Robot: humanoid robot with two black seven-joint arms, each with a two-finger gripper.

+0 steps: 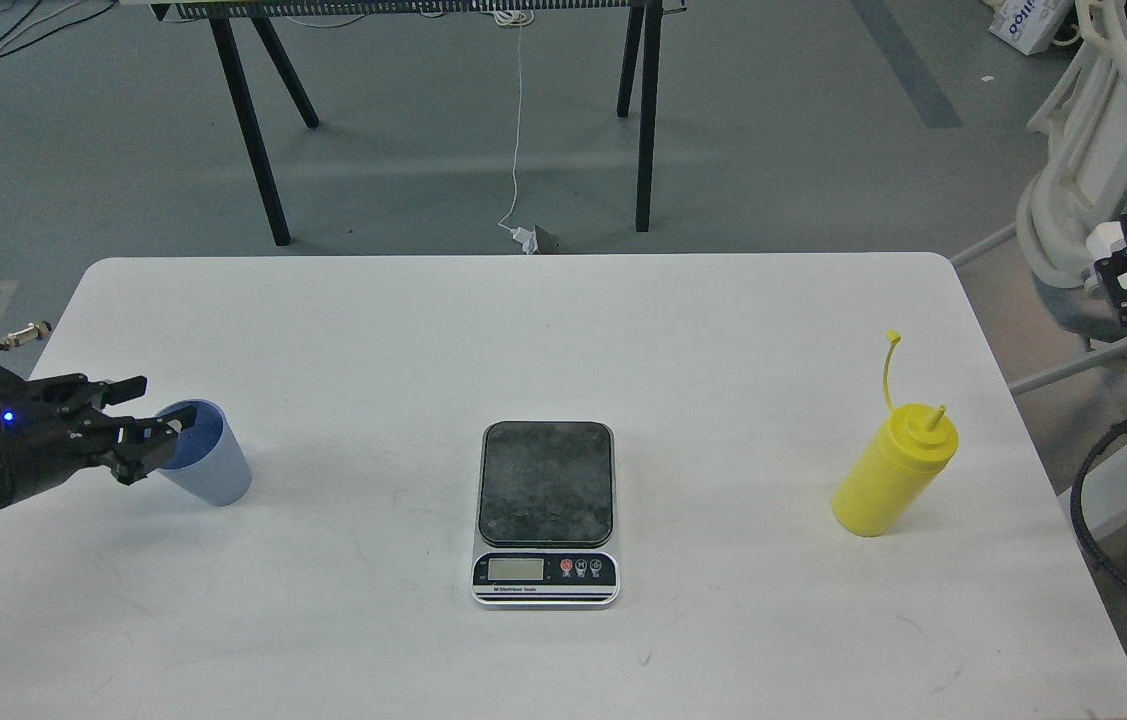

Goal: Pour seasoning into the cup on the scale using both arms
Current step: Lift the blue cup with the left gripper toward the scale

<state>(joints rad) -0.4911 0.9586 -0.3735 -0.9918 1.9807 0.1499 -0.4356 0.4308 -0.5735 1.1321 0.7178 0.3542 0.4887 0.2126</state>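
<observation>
A flat dark grey rectangular kitchen scale (545,511) with a silver front is sitting mid-table. Well to its left, the black left gripper (151,423) is reaching the rim of a small light-blue plastic cup (211,466), fingers spread, one dipping inside. Well right of the scale, a yellow plastic squeeze bottle (891,471) is standing. The right gripper (1126,270) is hanging off-table, opening unclear.

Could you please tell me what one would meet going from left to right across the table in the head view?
Left gripper → cup → scale → seasoning bottle → right gripper, off the table's right edge.
</observation>
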